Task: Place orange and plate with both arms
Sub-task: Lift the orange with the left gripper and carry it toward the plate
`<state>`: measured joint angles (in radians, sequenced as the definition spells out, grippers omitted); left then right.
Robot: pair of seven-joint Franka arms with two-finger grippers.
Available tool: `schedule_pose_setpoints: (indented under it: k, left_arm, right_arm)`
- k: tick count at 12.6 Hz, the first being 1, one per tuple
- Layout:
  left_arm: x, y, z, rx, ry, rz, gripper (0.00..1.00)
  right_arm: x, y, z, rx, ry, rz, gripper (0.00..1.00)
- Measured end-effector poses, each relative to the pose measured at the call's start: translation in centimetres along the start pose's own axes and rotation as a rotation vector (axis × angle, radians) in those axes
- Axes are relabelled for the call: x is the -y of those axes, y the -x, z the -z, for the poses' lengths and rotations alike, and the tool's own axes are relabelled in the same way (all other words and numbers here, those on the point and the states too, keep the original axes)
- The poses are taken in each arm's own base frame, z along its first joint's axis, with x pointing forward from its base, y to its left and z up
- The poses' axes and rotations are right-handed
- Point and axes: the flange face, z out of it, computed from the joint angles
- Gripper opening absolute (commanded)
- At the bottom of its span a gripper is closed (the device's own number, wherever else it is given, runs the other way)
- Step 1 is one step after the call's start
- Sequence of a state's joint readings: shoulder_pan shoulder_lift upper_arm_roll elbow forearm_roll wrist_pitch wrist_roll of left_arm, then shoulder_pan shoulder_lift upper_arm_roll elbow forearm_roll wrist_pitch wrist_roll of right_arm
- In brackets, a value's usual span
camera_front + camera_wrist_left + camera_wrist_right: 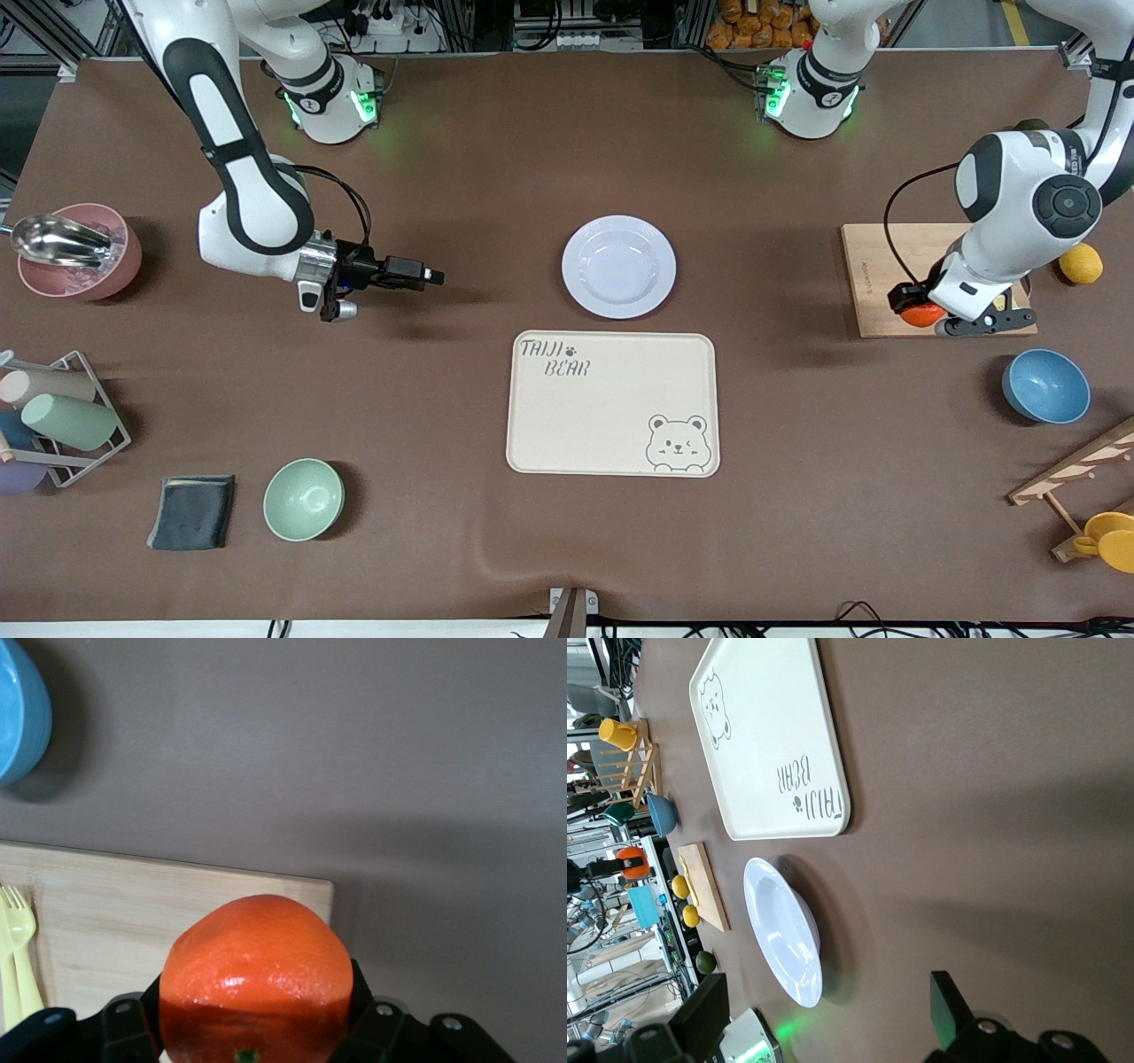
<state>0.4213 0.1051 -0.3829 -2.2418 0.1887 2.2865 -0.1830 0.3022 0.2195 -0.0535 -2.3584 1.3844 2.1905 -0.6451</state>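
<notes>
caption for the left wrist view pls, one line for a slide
Left pincer shut on the orange, over the wooden board.
</notes>
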Motion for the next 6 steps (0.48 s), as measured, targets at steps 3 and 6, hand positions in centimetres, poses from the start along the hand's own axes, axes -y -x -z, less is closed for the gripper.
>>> schedule_pose_setpoints:
  k: [3, 6]
  left_arm:
    - [-6.2, 0.2, 2.4, 0.030, -0.001, -0.061, 0.02]
    - [-14.5, 2.5, 3.6, 0.038, 0.042, -0.095, 0.02]
  right_arm:
    - [-0.3, 0.7, -1.4, -0.013, -0.007, 0.018, 1.00]
    - [-0.9, 0.9, -2.0, -0.010, -0.001, 0.019, 1.00]
